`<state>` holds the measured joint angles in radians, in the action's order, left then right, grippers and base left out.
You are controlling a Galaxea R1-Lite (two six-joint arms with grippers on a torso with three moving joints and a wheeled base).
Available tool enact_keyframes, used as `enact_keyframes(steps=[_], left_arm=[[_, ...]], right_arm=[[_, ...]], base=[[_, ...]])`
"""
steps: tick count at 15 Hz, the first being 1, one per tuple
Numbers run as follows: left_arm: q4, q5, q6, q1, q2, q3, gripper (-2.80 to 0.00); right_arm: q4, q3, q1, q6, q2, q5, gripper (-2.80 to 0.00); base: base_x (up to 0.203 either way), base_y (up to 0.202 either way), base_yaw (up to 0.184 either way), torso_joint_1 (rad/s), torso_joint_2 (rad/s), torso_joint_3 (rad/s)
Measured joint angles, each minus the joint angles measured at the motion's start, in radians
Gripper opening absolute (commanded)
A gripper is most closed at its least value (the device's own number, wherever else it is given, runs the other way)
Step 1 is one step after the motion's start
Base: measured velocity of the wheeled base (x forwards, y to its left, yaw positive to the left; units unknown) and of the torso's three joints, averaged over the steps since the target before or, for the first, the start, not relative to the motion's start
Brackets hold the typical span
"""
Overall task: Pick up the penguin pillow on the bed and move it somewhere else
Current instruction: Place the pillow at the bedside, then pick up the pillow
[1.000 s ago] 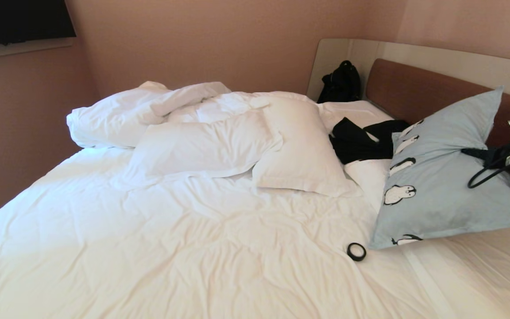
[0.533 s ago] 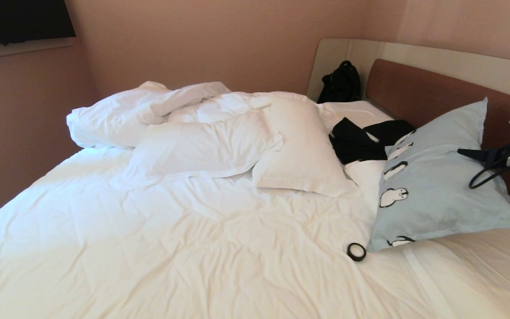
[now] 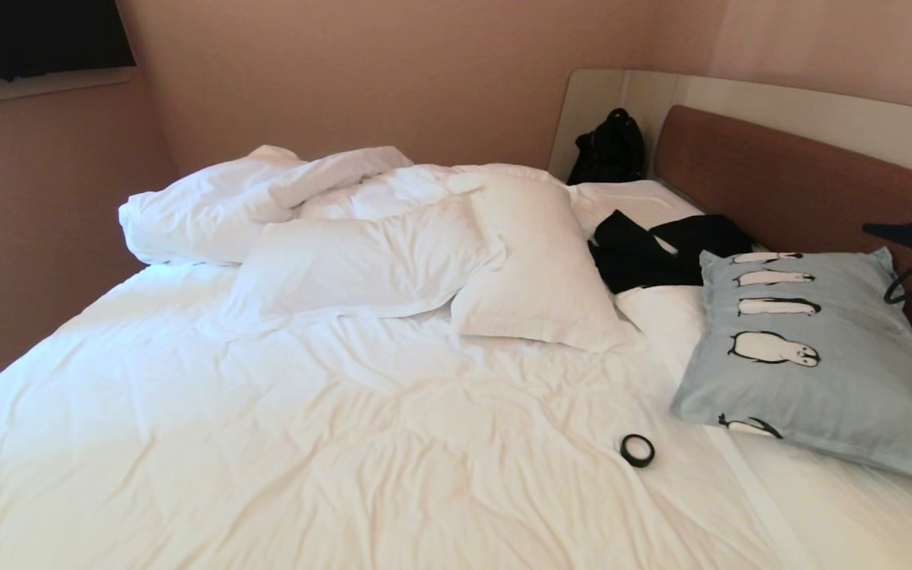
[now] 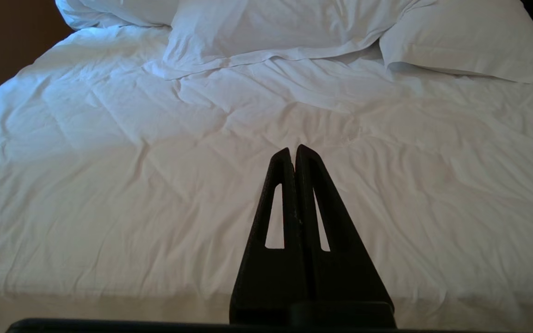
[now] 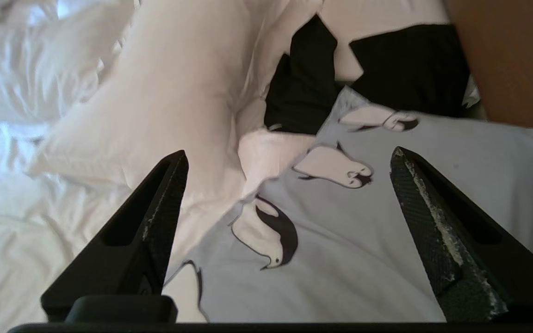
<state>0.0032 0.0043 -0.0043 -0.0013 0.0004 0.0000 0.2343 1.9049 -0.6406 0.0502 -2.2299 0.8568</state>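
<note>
Head view: pillow (image 3: 828, 372) flat by bed's (image 3: 345, 443) right edge, near headboard (image 3: 780, 190).
Right gripper (image 5: 289, 185): jaws wide, empty, above pillow.
Left gripper (image 4: 294, 152): fingers together.

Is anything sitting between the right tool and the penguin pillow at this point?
Nothing visible does. The right tool hangs open above the penguin pillow, with only air between its fingers and the blue fabric. The black garment lies beside the pillow's far edge and the black tape ring off its near corner, neither in the path.
</note>
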Motion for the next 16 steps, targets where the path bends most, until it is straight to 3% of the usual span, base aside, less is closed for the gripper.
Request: enact_keyframes(steps=[2, 3, 10, 16], left_arm=[[0.000, 0.000, 0.000, 0.000, 0.000, 0.000, -2.80], [0.000, 0.000, 0.000, 0.000, 0.000, 0.000, -2.80], [0.000, 0.000, 0.000, 0.000, 0.000, 0.000, -2.80], [0.000, 0.000, 0.000, 0.000, 0.000, 0.000, -2.80]], right_arm=[[-0.002, -0.007, -0.006, -0.057, 0.049, -0.007, 0.00], [-0.007, -0.011, -0.007, -0.086, 0.065, -0.010, -2.80], [-0.012, -0.207, 0.048, -0.255, 0.243, -0.065, -2.80], [-0.112, -0.505, 0.069, -0.416, 0.404, -0.275, -2.80]], base=[[0.000, 0.000, 0.000, 0.000, 0.00, 0.000], [0.000, 0.000, 0.000, 0.000, 0.00, 0.000], [0.000, 0.000, 0.000, 0.000, 0.00, 0.000], [0.000, 0.000, 0.000, 0.000, 0.00, 0.000]])
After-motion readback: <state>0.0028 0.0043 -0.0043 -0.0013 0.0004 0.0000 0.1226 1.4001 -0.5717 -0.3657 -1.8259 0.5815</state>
